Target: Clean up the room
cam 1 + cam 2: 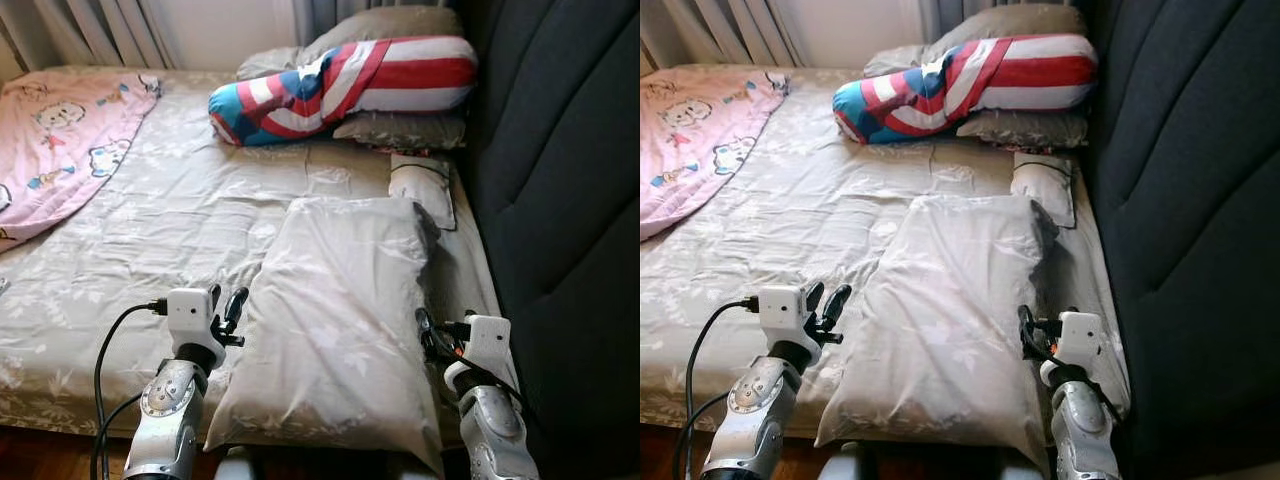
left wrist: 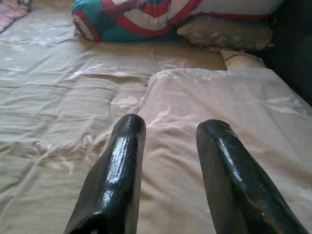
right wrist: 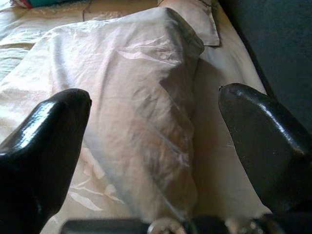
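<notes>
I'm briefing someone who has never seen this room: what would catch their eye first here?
The red, white and blue striped bolster stands out, lying across grey pillows at the far end of the bed by the dark headboard. Nearer, a large beige pillow lies between the open left gripper and the open right gripper. A pink cartoon-print blanket covers the bed's far left corner.

Soft daylight, seemingly from the curtains (image 1: 95, 30), brightens the bed (image 1: 180, 215); the headboard (image 1: 560, 200) stays shadowed, wrist views slightly soft.
</notes>
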Robot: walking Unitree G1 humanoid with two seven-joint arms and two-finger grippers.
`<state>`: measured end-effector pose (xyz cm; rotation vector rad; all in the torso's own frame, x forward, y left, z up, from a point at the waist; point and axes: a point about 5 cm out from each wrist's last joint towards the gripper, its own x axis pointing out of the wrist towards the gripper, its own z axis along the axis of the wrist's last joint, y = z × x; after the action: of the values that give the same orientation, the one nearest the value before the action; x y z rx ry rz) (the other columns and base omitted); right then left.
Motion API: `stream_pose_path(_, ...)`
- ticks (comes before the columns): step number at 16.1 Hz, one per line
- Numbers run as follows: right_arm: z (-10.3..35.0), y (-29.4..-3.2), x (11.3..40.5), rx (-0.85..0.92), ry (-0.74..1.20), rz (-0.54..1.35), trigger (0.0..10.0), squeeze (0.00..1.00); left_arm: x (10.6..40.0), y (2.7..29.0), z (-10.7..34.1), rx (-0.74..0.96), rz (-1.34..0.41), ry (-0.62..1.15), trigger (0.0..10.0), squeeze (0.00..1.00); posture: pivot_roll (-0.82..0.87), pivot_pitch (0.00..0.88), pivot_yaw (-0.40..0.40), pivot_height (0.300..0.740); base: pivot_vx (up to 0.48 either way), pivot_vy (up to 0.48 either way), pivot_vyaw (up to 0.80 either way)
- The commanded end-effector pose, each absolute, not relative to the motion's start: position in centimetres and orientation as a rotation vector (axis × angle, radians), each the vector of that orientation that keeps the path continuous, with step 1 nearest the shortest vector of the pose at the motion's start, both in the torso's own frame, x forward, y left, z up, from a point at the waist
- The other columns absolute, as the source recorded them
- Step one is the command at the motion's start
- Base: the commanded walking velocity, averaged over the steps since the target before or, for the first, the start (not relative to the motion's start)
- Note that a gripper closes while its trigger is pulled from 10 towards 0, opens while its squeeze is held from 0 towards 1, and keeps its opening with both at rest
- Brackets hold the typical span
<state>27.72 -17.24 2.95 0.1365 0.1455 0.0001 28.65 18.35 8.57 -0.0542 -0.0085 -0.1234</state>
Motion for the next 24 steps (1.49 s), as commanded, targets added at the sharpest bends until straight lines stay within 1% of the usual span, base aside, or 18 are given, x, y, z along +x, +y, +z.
stream_pose_path(1,3.12,-17.20,27.73,0.140,0.139,0.002,10.0,0.00,28.45,18.37,8.39,-0.053,-0.128,0.003,10.0,0.00,-0.06,0.106,-0.002,0.659,0.000,0.000,0.00)
stream_pose_path(4,2.90,-17.12,27.87,0.123,0.167,0.011,10.0,0.00,28.53,18.39,8.41,-0.054,-0.125,0.002,10.0,0.00,-0.07,0.104,-0.001,0.659,0.000,0.000,0.00)
stream_pose_path(7,3.09,-17.18,27.85,0.127,0.144,0.009,10.0,0.00,28.64,18.32,8.47,-0.055,-0.124,0.000,10.0,0.00,-0.06,0.100,-0.002,0.655,0.000,0.000,0.00)
stream_pose_path(9,2.87,-17.36,27.85,0.111,0.163,0.001,10.0,0.00,28.62,18.41,8.43,-0.051,-0.118,0.002,10.0,0.00,-0.06,0.098,-0.002,0.655,0.000,0.000,0.00)
stream_pose_path(24,2.96,-16.91,27.76,0.134,0.152,0.021,10.0,0.00,28.72,18.57,8.45,-0.067,-0.109,0.005,10.0,0.00,-0.06,0.103,0.000,0.655,0.000,0.000,0.00)
